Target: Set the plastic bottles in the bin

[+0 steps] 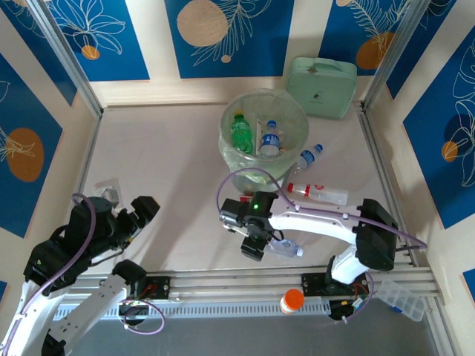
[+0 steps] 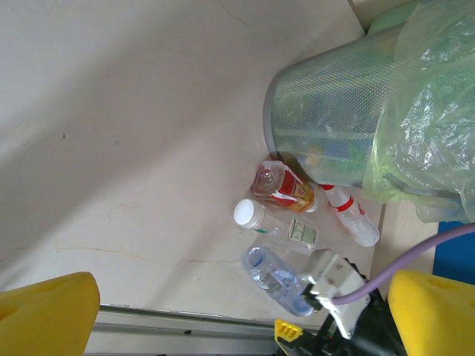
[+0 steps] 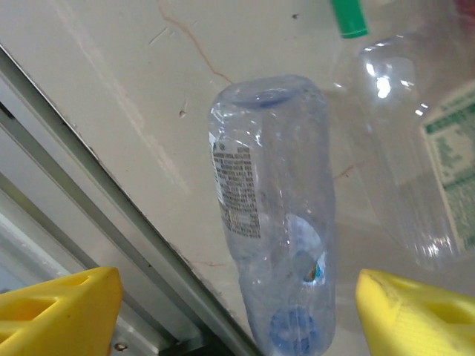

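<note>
I'm looking into a lab test booth: aluminium rails (image 1: 223,280) frame the pale table (image 1: 163,163), blue printed panels (image 1: 249,44) behind.

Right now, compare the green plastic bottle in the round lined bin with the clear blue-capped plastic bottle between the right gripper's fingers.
The green plastic bottle is tinted; the clear blue-capped plastic bottle is see-through. The green one is in the bin; the clear one lies flat on the table. Both are small.
</note>
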`<state>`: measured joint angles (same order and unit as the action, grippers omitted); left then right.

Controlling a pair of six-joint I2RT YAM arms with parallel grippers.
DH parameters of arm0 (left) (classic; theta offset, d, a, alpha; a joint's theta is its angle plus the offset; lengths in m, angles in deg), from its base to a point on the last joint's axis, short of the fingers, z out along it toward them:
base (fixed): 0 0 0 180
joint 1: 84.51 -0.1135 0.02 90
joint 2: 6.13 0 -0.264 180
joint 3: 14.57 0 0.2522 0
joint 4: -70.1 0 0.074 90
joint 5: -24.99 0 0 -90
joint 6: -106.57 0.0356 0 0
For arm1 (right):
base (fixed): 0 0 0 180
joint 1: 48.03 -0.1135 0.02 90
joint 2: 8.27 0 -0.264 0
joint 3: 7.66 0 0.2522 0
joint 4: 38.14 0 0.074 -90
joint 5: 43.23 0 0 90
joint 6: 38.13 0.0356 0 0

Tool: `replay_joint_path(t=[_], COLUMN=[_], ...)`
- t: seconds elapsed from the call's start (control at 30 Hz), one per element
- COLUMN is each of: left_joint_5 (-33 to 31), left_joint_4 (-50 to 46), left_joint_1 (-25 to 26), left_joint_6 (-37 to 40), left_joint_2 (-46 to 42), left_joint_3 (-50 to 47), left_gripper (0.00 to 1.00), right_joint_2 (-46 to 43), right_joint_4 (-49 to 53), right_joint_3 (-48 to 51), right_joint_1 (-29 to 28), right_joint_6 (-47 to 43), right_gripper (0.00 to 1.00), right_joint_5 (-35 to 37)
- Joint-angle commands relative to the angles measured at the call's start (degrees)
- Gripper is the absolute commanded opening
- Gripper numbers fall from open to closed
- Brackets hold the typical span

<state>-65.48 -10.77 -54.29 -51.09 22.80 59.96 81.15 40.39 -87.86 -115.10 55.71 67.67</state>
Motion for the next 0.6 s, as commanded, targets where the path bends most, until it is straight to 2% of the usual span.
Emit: replay_joint_path(t=[0.0,0.13,0.37,0.57], left_joint_5=[0.03,-0.06,0.29,0.62], left_joint_4=[-0.65,-0.57,0.12,1.08], left_joint_1=[-0.51,-0.55,-0.51,-0.51], left_joint_6=[-0.68,-0.63,-1.64,-2.61], left_joint_2=[-0.01,0.25,0.52,0.6], left_joint_3=[0.13,0.55,0.16,-0.65], left_gripper=[0.99,0.99,0.99,0.99], right_joint_2=[2.62,6.29,11.56,14.97], right_joint_4=[-0.4,-1.02,-2.52,-4.0], right_joint_3=[0.98,1.39,1.79,2.09], right_joint_1=[0.1,0.89,0.17,-1.12], right_joint_6=[-4.98,-4.95,-5.85,-6.39], right_gripper=[0.82,0.81,0.8,0.74], right_joint_5=[1.33,0.91,5.02,8.05])
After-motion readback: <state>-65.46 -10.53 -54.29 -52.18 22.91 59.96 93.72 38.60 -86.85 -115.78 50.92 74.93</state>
